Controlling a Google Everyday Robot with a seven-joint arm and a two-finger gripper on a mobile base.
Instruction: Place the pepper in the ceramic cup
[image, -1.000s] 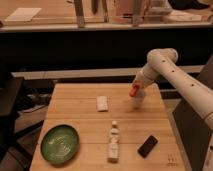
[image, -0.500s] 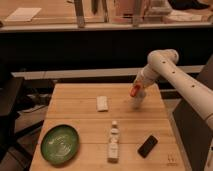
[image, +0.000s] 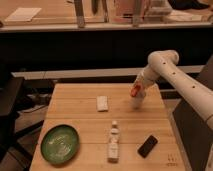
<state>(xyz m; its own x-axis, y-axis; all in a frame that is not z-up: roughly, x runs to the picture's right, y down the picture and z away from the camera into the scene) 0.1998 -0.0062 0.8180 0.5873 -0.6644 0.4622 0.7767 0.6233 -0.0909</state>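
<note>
1. Gripper (image: 136, 92) hangs over the table's (image: 80, 117) right side, at about 1 o'clock from the bottle (image: 114, 142). Jaws are pressed together, pinching the pepper (image: 134, 91).
2. Pepper is held in the air, red-orange end sticking out of the fingers, directly over the ceramic cup (image: 137, 102). It looks just above the cup's rim or touching it; can't tell which.
3. Judgement: it's held high and centred so that it drops into the cup's mouth rather than clipping the wall. Release isn't done yet.
4. White block (image: 102, 103) sits at 9 o'clock from the cup, well apart. Green plate (image: 60, 143) is at 8 o'clock, dark phone (image: 147, 146) at 6 o'clock. None of them is in the drop path.
5. Versus the earlier frames: no visible change. Arm, pepper and cup are all in the same spots, and the grip is unchanged.
</note>
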